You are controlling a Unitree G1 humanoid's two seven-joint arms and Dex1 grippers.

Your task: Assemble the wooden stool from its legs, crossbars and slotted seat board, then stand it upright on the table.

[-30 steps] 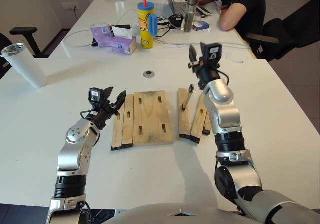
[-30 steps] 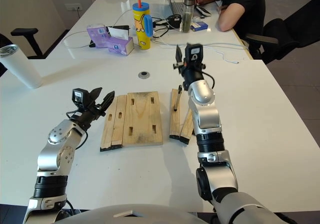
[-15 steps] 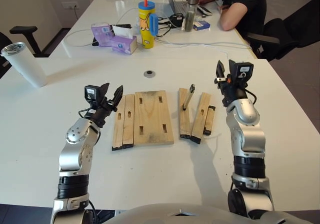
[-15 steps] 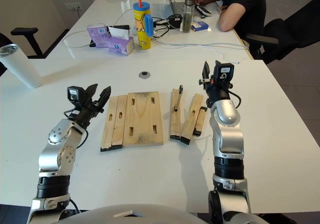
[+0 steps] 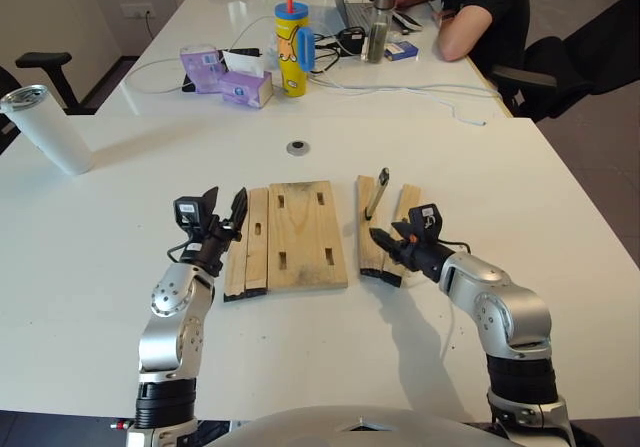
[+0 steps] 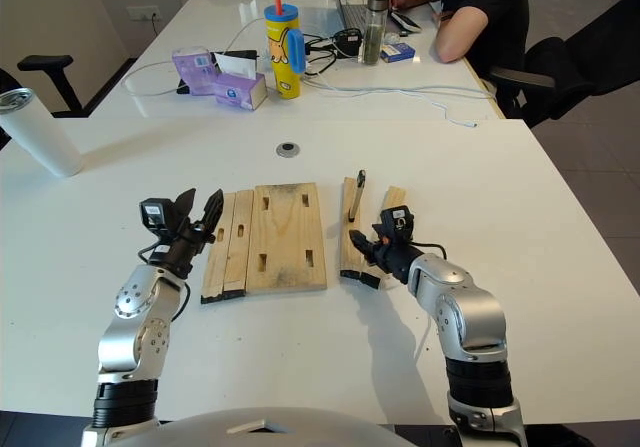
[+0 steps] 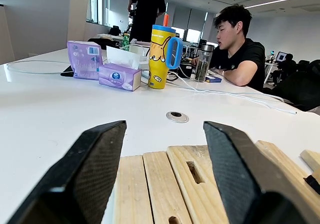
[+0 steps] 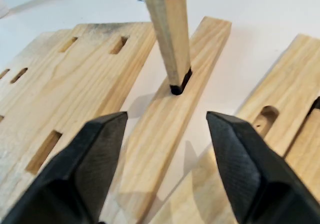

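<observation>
Your right hand [image 5: 382,243] has dropped from high over the desk [image 5: 520,177] to the slotted leg [image 5: 367,235] beside the seat board [image 5: 305,232] mid-desk. Its fingers are apart astride the leg, near the plugged-in crossbar [image 5: 376,192]. Your left hand [image 5: 228,209], also spread, hovers by the other legs [image 5: 247,242]; a right-hand grasp looks next.

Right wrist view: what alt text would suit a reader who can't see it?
The right tool, its two dark fingers spread open, frames a flat wooden bar where a thin stick stands with its end in a slot. The slotted seat board lies to one side, another plank to the other, on a white table.
</observation>
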